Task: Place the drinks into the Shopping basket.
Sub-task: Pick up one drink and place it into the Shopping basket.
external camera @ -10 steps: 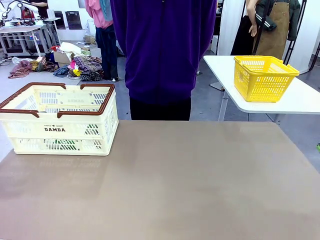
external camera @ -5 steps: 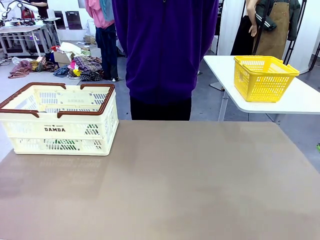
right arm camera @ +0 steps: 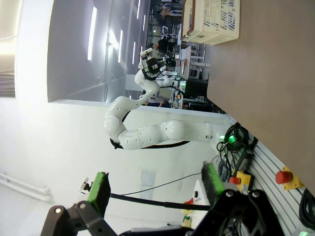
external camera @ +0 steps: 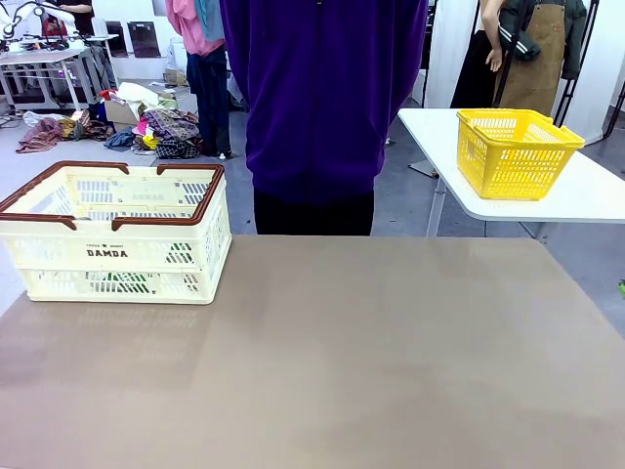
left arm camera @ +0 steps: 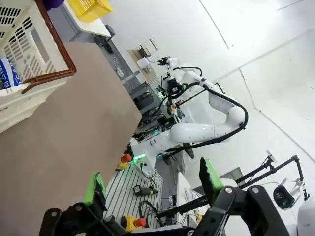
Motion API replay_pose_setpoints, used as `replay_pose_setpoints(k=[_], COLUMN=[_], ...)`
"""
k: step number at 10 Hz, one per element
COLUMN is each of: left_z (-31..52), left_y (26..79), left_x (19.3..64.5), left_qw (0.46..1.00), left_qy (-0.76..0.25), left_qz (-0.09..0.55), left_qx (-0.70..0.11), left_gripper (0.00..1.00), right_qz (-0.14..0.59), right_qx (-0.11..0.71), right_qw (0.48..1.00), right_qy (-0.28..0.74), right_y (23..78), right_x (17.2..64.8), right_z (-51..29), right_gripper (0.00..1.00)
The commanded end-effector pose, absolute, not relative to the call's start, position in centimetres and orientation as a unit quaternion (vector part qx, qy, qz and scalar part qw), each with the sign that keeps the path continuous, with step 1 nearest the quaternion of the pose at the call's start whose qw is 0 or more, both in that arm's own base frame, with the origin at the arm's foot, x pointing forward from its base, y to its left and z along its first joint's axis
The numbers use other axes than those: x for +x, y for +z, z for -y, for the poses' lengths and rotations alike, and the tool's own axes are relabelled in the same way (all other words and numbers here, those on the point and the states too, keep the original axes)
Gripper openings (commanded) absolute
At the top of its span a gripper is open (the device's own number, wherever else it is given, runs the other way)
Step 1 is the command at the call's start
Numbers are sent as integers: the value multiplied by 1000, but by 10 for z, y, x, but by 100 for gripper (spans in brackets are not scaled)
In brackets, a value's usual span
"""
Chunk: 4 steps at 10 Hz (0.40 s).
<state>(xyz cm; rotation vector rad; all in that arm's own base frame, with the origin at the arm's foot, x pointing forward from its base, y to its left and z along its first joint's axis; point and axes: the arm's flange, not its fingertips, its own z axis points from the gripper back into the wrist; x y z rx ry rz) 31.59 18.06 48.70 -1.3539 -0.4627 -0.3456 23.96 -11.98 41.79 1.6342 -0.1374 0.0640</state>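
Observation:
The cream-white Shopping basket (external camera: pixel 115 230) with its brown rim stands at the table's far left, "DAMDA" on its side. Something green (external camera: pixel 122 283) shows through its lower slats; I cannot make out the cans' shapes there. In the left wrist view a blue can with white lettering (left arm camera: pixel 9 73) lies inside the basket (left arm camera: pixel 29 49). My left gripper (left arm camera: pixel 151 181) is open and holds nothing, off the table's near side. My right gripper (right arm camera: pixel 156 186) is open too, far from the basket (right arm camera: pixel 211 19).
A person in a purple top (external camera: pixel 322 98) stands at the far edge of the brown table (external camera: pixel 371 362). A smaller yellow basket (external camera: pixel 516 149) sits on a separate white table (external camera: pixel 586 195) at the right.

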Motion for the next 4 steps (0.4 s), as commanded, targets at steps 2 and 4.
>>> replay_pose_setpoints(k=[2,4], left_z=[-182,-182], left_y=[487,487], left_x=[314,314], left_qw=[738,738], left_qy=[-170,-170], left_qz=[215,215], left_qx=[-617,-617], left_gripper=[100,100], right_qz=[69,69], right_qx=[733,733], right_qw=[675,675], right_qy=[33,33], right_y=[421,421], right_x=[242,242], right_z=[120,120], right_gripper=[100,100])
